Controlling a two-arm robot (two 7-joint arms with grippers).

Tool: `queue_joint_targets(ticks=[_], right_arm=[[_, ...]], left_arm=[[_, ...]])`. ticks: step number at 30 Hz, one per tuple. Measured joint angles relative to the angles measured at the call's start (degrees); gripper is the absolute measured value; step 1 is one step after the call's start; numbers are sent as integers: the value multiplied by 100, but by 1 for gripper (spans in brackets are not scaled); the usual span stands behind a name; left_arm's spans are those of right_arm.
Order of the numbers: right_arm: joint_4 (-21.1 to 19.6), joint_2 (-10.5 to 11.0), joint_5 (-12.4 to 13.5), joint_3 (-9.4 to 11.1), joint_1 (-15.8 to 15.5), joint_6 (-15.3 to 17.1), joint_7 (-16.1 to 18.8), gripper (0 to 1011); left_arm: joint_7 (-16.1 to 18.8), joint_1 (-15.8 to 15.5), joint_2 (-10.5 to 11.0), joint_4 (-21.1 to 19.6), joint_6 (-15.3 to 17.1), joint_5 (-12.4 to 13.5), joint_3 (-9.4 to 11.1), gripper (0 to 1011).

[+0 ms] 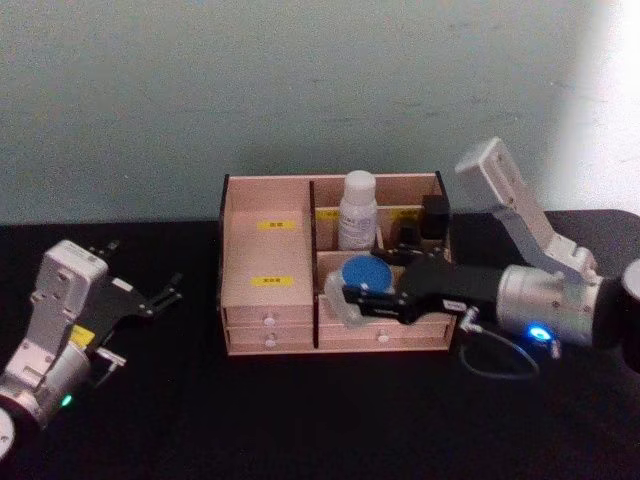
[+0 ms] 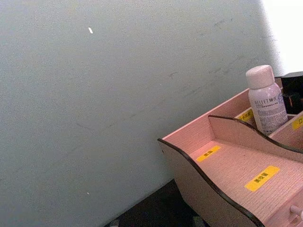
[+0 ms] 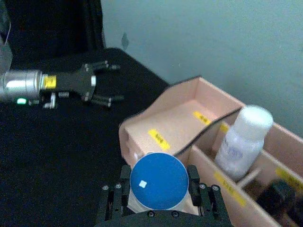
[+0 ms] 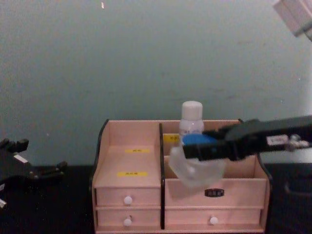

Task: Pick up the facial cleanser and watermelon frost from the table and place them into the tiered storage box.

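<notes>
The tiered storage box [image 1: 262, 262] stands at the middle of the black table. My right gripper [image 1: 358, 297] is shut on the facial cleanser [image 1: 366, 272], a translucent container with a blue cap, and holds it in front of the box's front right compartment. The right wrist view has the blue cap [image 3: 158, 180] between the fingers [image 3: 193, 176]. From the chest, the cleanser [image 4: 197, 168] hangs in front of the box [image 4: 129, 192]. The watermelon frost [image 1: 357, 210], a white bottle, stands upright in a rear compartment. My left gripper [image 1: 165, 292] rests open on the table left of the box.
A black item [image 1: 435, 215] sits in the box's back right compartment. A cable [image 1: 495, 360] hangs from my right arm. The wall [image 1: 300, 90] is close behind the box. Bare black tabletop [image 1: 300, 420] runs along the front.
</notes>
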Motion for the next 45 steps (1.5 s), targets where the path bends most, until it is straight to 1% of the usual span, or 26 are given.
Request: queue_joint_targets(ticks=[2, 3, 9, 18, 28, 30, 31, 32, 37, 38, 40, 43, 45], right_arm=[[160, -120, 14, -31, 132, -27, -6, 717], [160, -120, 14, -31, 132, -27, -6, 717], [697, -495, 15, -149, 580, -141, -1, 717], [1286, -900, -42, -329, 1053, -292, 95, 717], [1999, -1323, -142, -474, 1431, -464, 166, 717], [2104, -1390, -155, -486, 1486, -497, 179, 717], [2221, -1454, -167, -497, 1539, -531, 194, 717], [2221, -1454, -167, -497, 1539, -531, 194, 717], [2647, -1696, -218, -542, 1734, -657, 278, 717], [2647, -1696, -218, -542, 1734, -657, 278, 717], [2783, -1772, -242, -560, 1793, -692, 306, 717], [3086, -1919, -304, -587, 1906, -757, 325, 717], [3213, -1986, -333, -594, 1947, -786, 329, 717]], left_arm=[[0, 0, 0, 0, 0, 0, 0, 1001], [0, 0, 0, 0, 0, 0, 0, 1001], [0, 0, 0, 0, 0, 0, 0, 1002], [0, 0, 0, 0, 0, 0, 0, 1001], [0, 0, 0, 0, 0, 0, 0, 1001], [0, 0, 0, 0, 0, 0, 0, 1001], [0, 0, 0, 0, 0, 0, 0, 1001], [0, 0, 0, 0, 0, 0, 0, 1001], [0, 0, 0, 0, 0, 0, 0, 1001], [0, 0, 0, 0, 0, 0, 0, 1001], [0, 0, 0, 0, 0, 0, 0, 1001], [0, 0, 0, 0, 0, 0, 0, 1001], [0, 0, 0, 0, 0, 0, 0, 1001]])
